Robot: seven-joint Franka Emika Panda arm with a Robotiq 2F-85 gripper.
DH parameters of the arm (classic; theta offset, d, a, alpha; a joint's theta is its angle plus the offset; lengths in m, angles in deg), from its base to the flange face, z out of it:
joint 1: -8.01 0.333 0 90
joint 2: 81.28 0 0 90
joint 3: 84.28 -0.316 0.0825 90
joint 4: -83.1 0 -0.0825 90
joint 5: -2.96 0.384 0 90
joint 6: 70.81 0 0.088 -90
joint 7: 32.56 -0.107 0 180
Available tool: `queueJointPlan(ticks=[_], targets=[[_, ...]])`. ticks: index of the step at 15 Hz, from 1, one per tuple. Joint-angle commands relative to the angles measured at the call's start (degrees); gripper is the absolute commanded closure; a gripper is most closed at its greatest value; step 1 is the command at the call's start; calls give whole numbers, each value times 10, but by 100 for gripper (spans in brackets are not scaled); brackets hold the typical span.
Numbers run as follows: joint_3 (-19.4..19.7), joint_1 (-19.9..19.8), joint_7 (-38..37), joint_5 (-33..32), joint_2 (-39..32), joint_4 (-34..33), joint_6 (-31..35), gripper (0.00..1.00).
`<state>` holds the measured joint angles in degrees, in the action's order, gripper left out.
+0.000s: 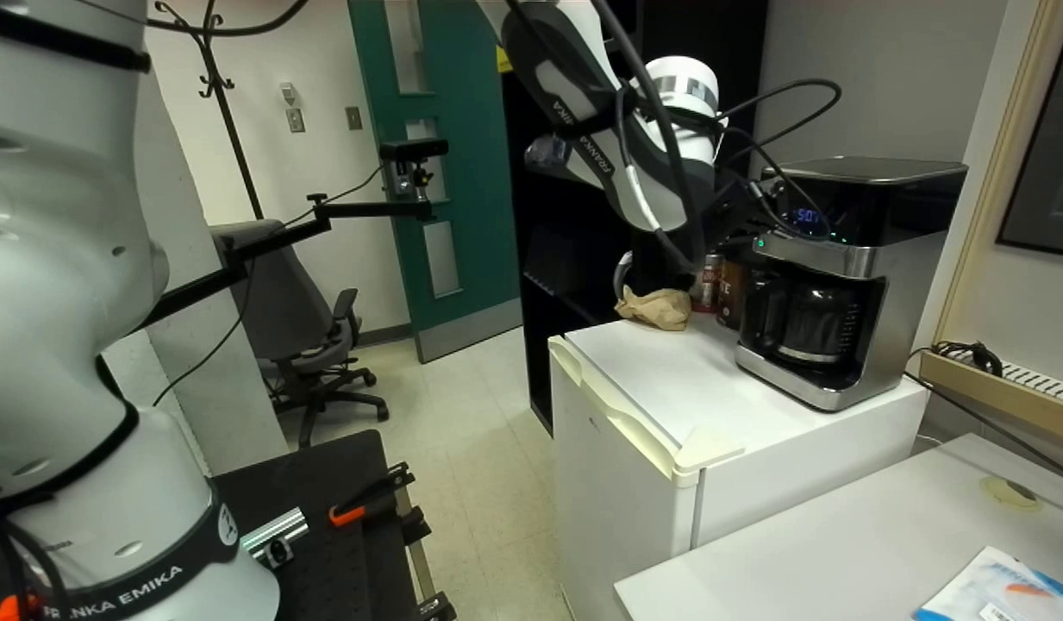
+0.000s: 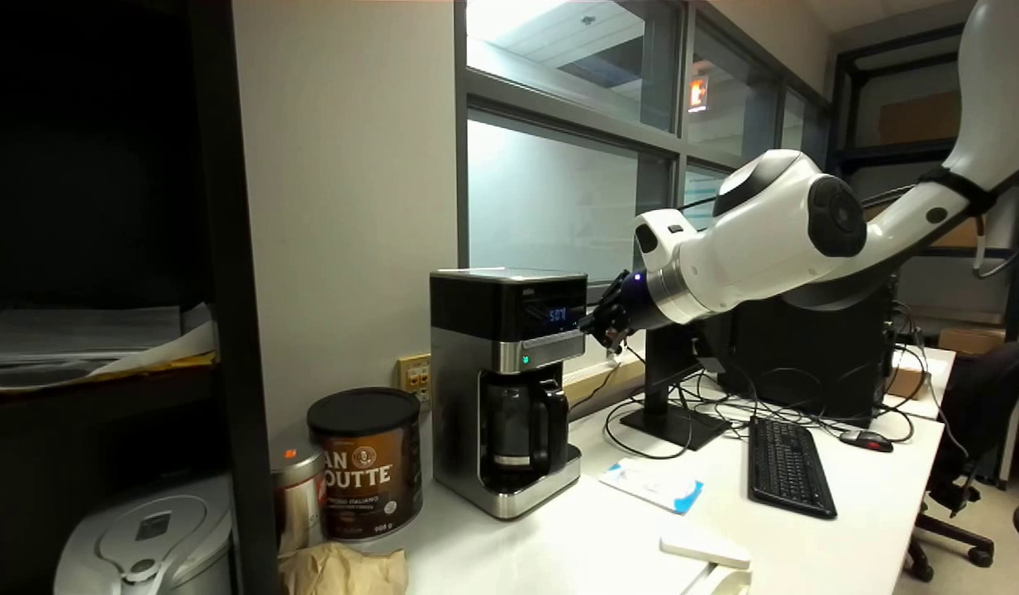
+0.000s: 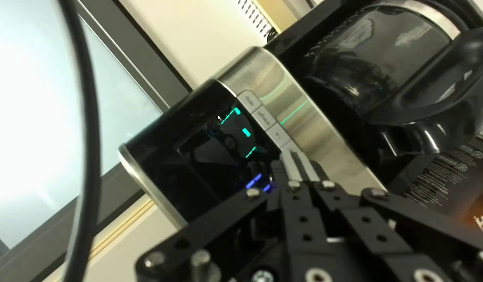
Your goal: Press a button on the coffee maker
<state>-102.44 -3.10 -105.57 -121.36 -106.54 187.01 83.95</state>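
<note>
The black and silver coffee maker [image 1: 915,293] stands upright on the white fridge, and it also shows in an exterior view [image 2: 455,413]. Its clock display glows blue and its dark glass carafe [image 2: 509,426] is in place. In the wrist view the coffee maker's silver band [image 3: 304,113] carries a row of grey buttons [image 3: 265,117]. My gripper [image 3: 300,160] is shut, with its fingertips together and nothing seen between them. The tips are at the lower end of the button row and cover part of it. I cannot tell whether they touch. The gripper [image 2: 590,325] is at the machine's front panel.
A brown coffee can [image 2: 369,479], a metal can [image 2: 298,496] and a crumpled paper bag [image 1: 656,308] stand beside the machine on the white fridge [image 1: 617,517]. A desk [image 1: 841,535] adjoins the fridge. A black shelf [image 2: 232,330] is close by. A dark cable [image 3: 90,156] hangs near the wrist.
</note>
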Motion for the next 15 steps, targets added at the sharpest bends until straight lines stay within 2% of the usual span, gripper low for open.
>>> queueJointPlan(ticks=[1,8,15], targets=[[2,-15,-15,7,20,16,8,100],[1,-35,-13,12,14,8,5,100],[0,-38,-9,24,6,2,-5,100]])
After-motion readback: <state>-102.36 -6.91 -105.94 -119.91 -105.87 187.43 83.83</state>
